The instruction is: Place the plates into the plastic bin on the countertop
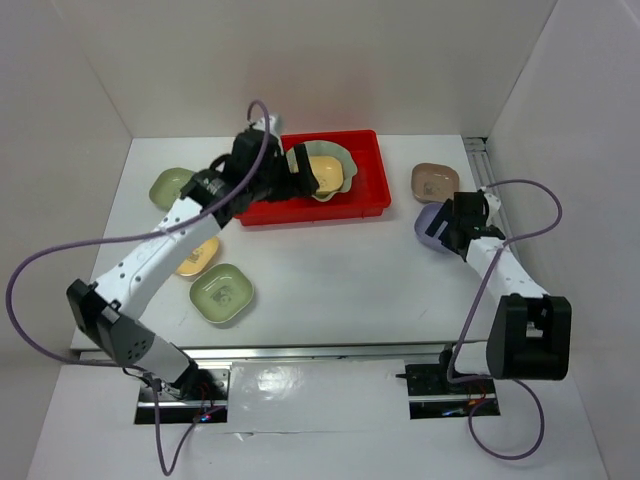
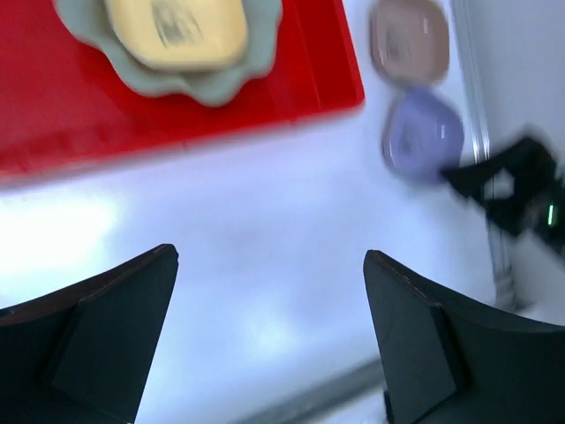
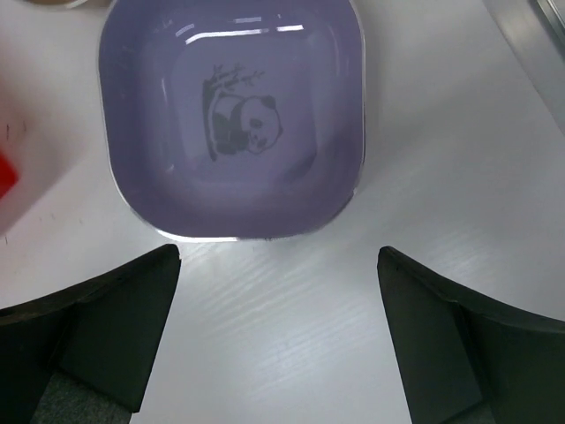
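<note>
Top external view puts the red bin (image 1: 368, 185) at the middle of the tabletop's (image 1: 330, 280) far edge. 2 plates lie in it: the pale-green scalloped plate (image 1: 346, 163) with a yellow plate (image 1: 327, 170) nested on top. Stacking them that way, I judge, leaves the rest of the bin's floor free.

5 plates are not yet in the bin:
- A beige plate (image 1: 435, 181) sits toward the far right corner.
- A lavender plate (image 1: 430, 222) lies just nearer along the right edge.
- A green plate (image 1: 172, 186) rests by the left edge.
- A second yellow plate (image 1: 197, 258) is partly under the left arm (image 1: 150, 265).
- A second green plate (image 1: 222, 294) sits closest to the near edge.

The left gripper (image 1: 303, 175) hangs over the bin beside the stack. Its jaws are spread wide, with nothing between them and nothing touched. This looks like a release position above the bin.

The right gripper (image 3: 278, 256) hovers over the near rim of the lavender plate, also spread wide and empty. Its fingers straddle a width clearly narrower than the plate's own, probably lined up for a rim pinch. No contact shows yet.
</note>
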